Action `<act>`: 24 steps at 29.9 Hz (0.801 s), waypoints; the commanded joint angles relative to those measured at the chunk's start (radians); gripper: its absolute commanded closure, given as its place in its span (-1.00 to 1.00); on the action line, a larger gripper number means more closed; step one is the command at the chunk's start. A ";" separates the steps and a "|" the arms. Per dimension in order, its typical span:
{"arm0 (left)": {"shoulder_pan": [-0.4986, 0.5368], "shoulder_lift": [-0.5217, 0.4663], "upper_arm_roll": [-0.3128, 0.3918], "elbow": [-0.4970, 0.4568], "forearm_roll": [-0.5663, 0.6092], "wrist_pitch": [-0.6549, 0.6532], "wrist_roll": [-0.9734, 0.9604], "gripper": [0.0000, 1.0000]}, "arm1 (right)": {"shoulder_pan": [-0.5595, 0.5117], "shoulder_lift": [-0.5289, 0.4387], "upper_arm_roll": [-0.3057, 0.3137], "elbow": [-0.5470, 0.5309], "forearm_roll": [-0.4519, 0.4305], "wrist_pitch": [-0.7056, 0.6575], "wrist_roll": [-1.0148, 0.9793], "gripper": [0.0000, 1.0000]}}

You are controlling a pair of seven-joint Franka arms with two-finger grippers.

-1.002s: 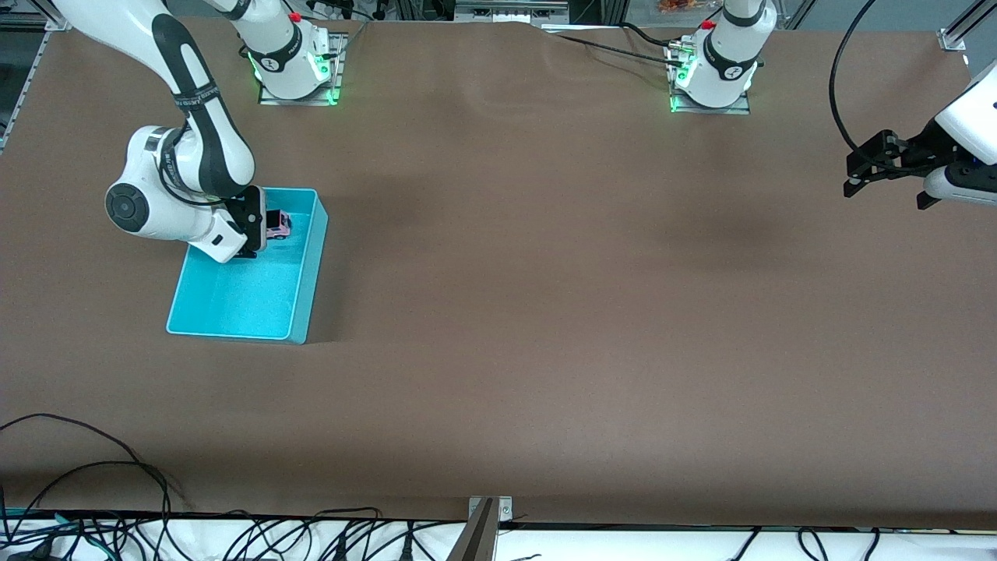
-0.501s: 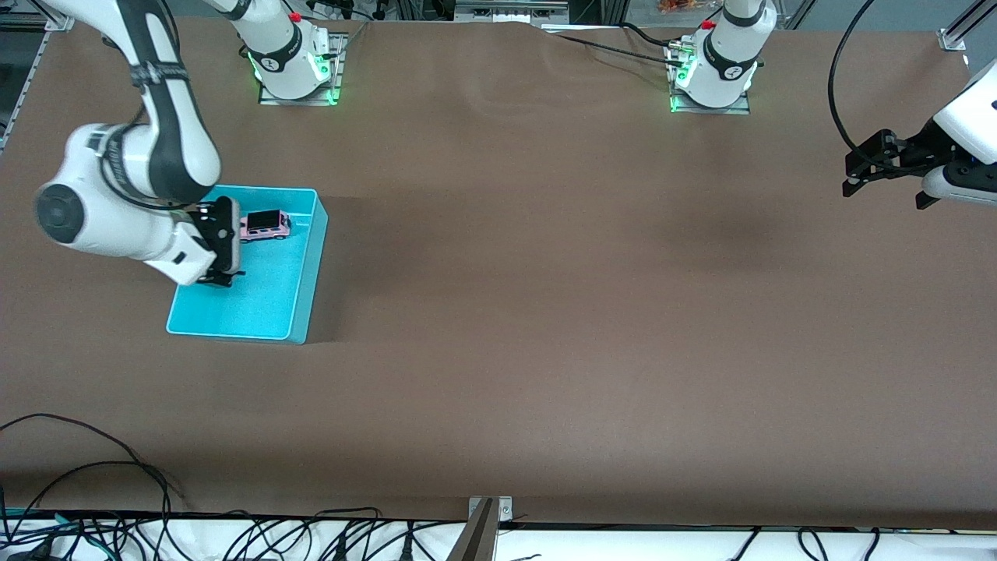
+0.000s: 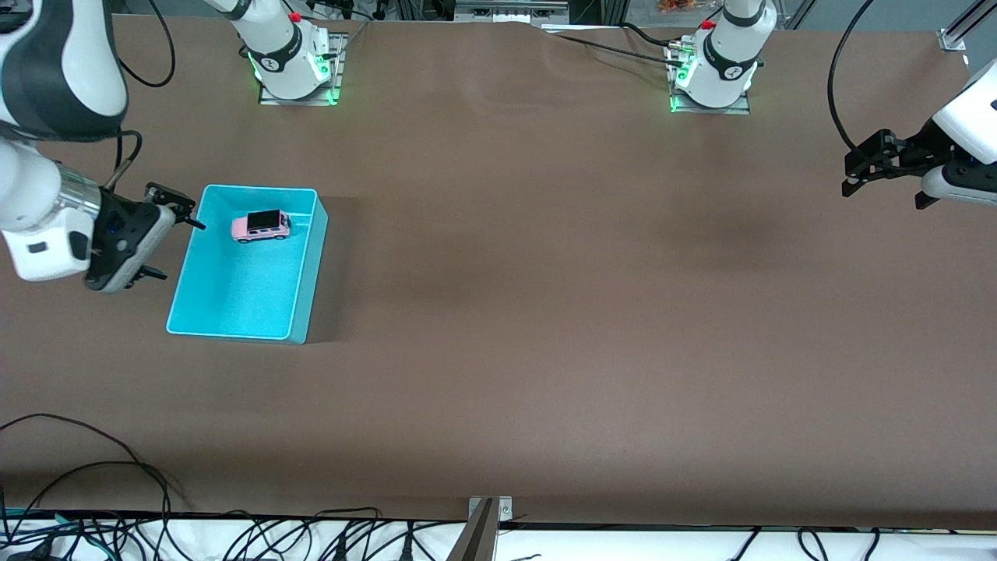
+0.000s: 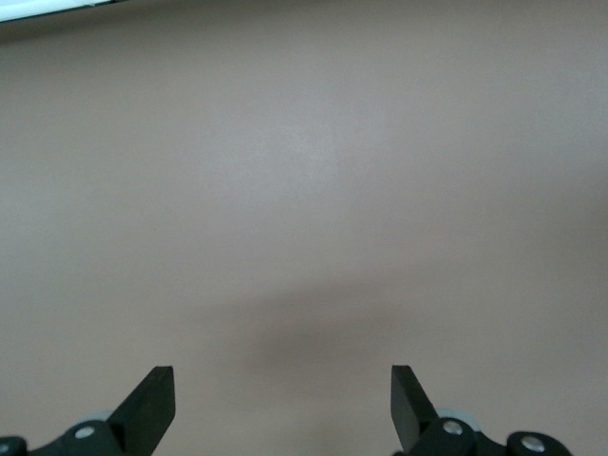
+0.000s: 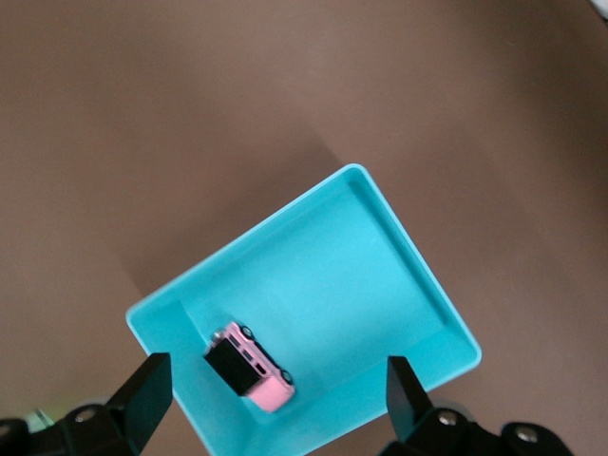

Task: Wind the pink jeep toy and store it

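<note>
The pink jeep toy (image 3: pixel 261 226) stands on its wheels in the cyan bin (image 3: pixel 310 269), in the part of the bin nearer the robots' bases. My right gripper (image 3: pixel 174 245) is open and empty, up in the air over the bin's edge toward the right arm's end of the table. The right wrist view looks down on the jeep (image 5: pixel 249 366) in the bin (image 5: pixel 418 275), between the spread fingers of the right gripper (image 5: pixel 277 380). My left gripper (image 3: pixel 884 195) waits open and empty over bare table at the left arm's end. The left wrist view shows the left gripper (image 4: pixel 282 380) over bare table.
The brown table (image 3: pixel 545 312) carries only the bin. The two arm bases (image 3: pixel 294 62) (image 3: pixel 713 70) stand along the table's edge farthest from the front camera. Cables (image 3: pixel 117 483) lie along the edge nearest the camera.
My right gripper has let go of the jeep, risen out of the bin and drawn back toward the right arm's end of the table. The jeep stays in the bin. The left arm has not moved.
</note>
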 commanded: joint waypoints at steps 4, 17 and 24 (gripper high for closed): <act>-0.001 0.008 -0.005 0.028 0.009 -0.023 -0.011 -1.00 | 0.003 0.010 -0.006 0.102 -0.019 -0.052 0.353 -1.00; -0.001 0.006 -0.005 0.028 0.009 -0.023 -0.011 -1.00 | 0.004 0.001 -0.008 0.157 -0.123 -0.054 0.799 -1.00; -0.001 0.006 -0.005 0.028 0.009 -0.024 -0.011 -1.00 | 0.004 -0.082 -0.005 0.122 -0.163 -0.124 0.850 -1.00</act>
